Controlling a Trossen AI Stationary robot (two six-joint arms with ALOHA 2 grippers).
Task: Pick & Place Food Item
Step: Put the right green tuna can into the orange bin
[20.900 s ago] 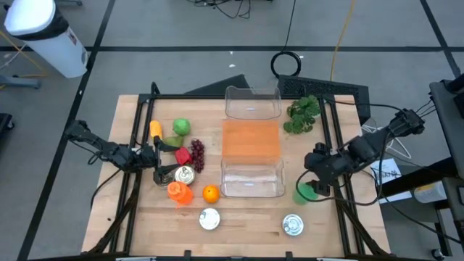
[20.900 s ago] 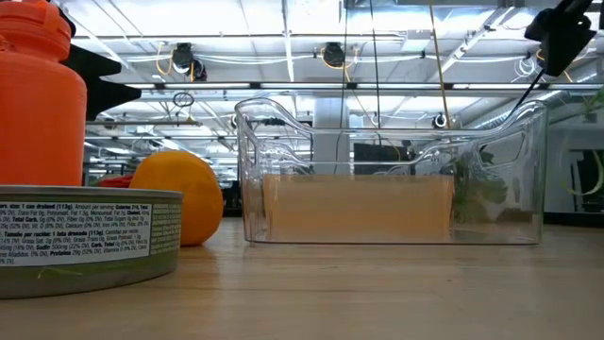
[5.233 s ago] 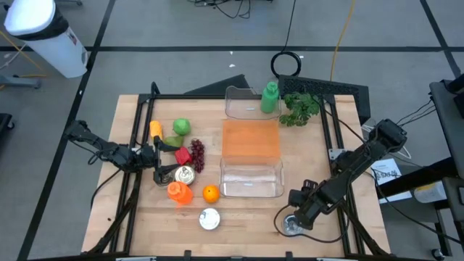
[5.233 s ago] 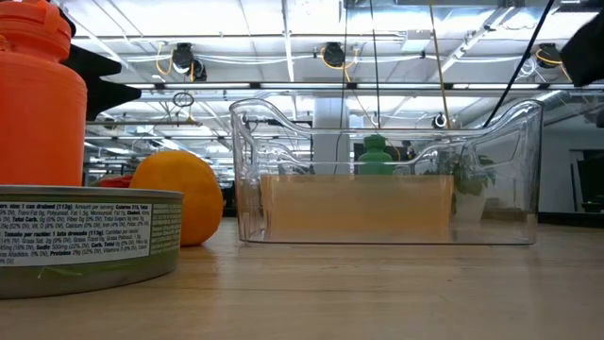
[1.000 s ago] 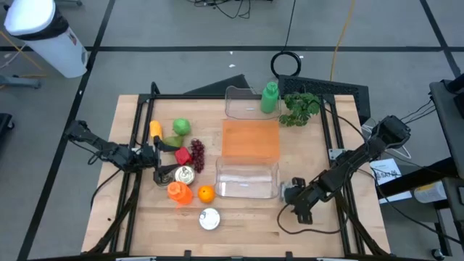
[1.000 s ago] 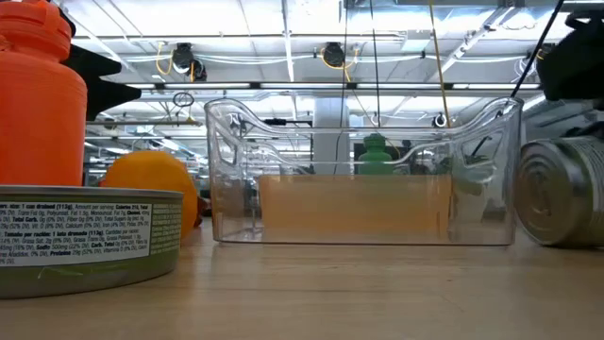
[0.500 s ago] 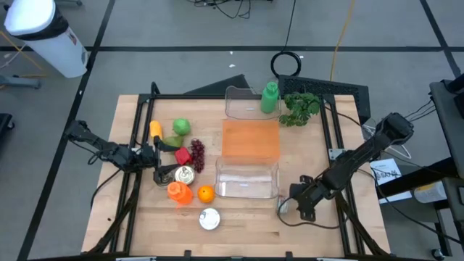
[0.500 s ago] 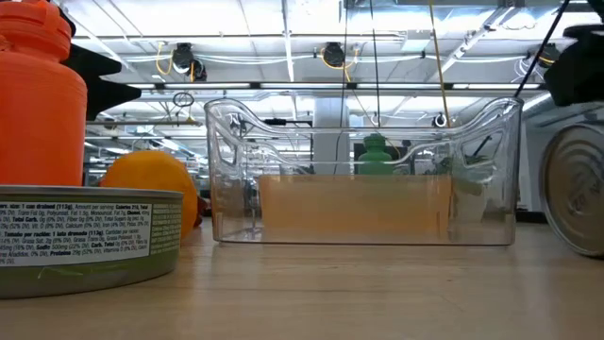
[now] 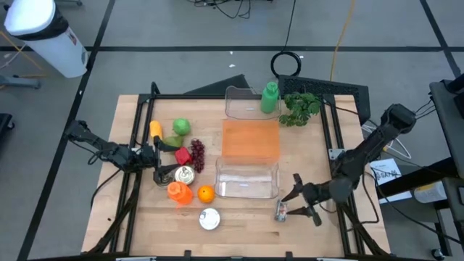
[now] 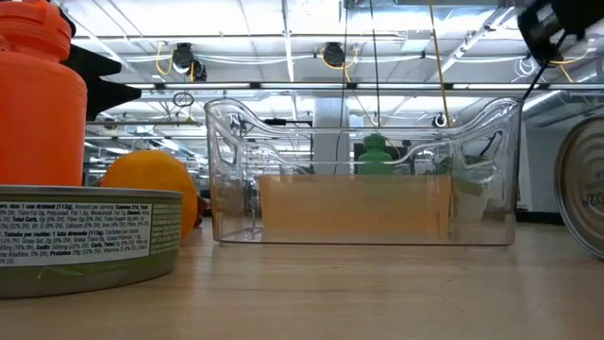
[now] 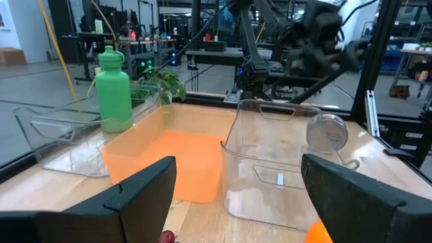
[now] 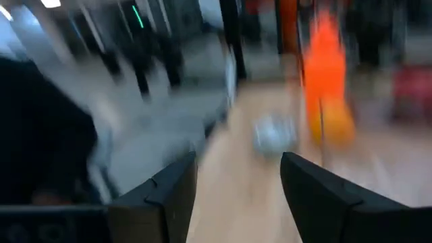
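Note:
A silver can (image 9: 281,212) lies on its side on the table, near the right near corner of the clear bin (image 9: 250,181). In the left wrist view its round end (image 11: 327,131) faces the camera, and it shows at the right edge of the low view (image 10: 587,194). My right gripper (image 9: 294,203) is open beside and above the can (image 11: 322,40), apart from it. My left gripper (image 9: 150,156) is open and waits by the food at the table's left.
An orange bin stands between the near bin and a second clear bin (image 9: 252,101). A green bottle (image 9: 270,98) and leafy greens (image 9: 301,109) stand at the far edge. An apple (image 9: 181,127), grapes (image 9: 196,154), orange (image 9: 206,193), orange bottle (image 9: 179,191) and two cans (image 9: 209,219) sit to the left.
My right gripper carried the can from beside the bin's right end toward the near edge, then opened and let it go. The can now lies on its side on the table. The gripper has turned.

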